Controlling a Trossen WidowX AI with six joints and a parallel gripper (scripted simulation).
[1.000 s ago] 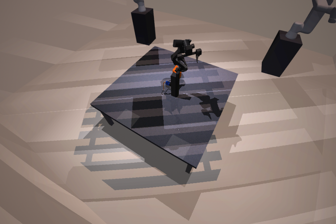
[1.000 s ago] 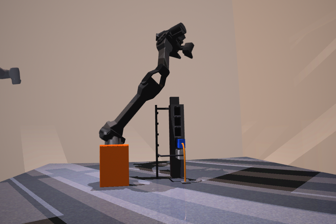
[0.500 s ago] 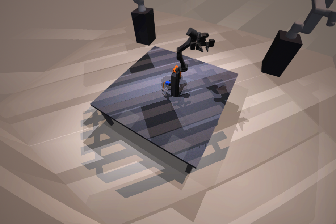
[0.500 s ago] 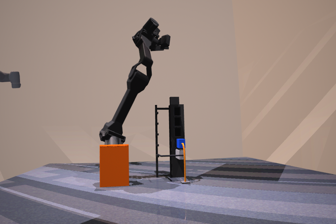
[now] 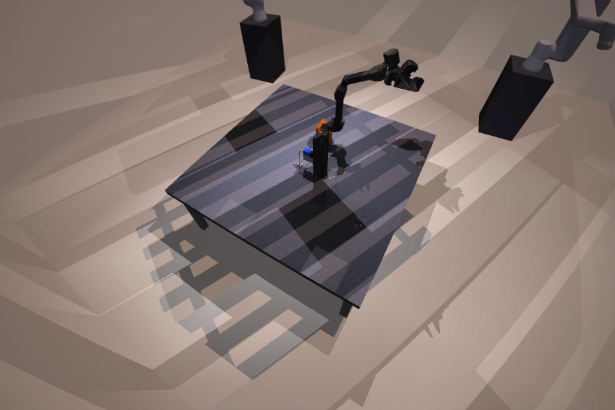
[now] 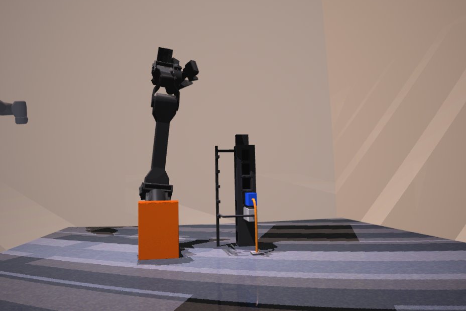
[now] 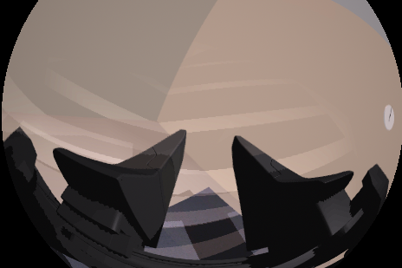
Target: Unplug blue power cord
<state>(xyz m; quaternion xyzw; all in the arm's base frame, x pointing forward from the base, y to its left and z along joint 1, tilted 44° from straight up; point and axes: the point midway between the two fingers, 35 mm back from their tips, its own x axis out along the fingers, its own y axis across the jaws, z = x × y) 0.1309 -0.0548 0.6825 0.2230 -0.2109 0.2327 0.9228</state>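
The black power strip (image 5: 321,157) (image 6: 245,235) stands upright on the table. The blue plug (image 5: 307,151) (image 6: 250,198) sits against the strip's socket side, below several dark sockets; whether its prongs are fully in is hidden. An orange cord (image 5: 299,156) (image 6: 256,226) hangs from the plug down to the table. My gripper (image 5: 419,75) (image 6: 194,74) (image 7: 210,139) is partly open and empty, with a gap between the fingertips. It is high above the table, well away from plug, cord and strip. The wrist view shows neither plug nor strip.
A white block (image 6: 248,214) sits just below the blue plug. A thin black upright rail (image 6: 217,194) stands beside the strip. The orange base block (image 6: 158,230) of my arm is close by. Two grey arms on black pedestals (image 5: 263,50) (image 5: 516,97) stand beyond the table (image 5: 223,177).
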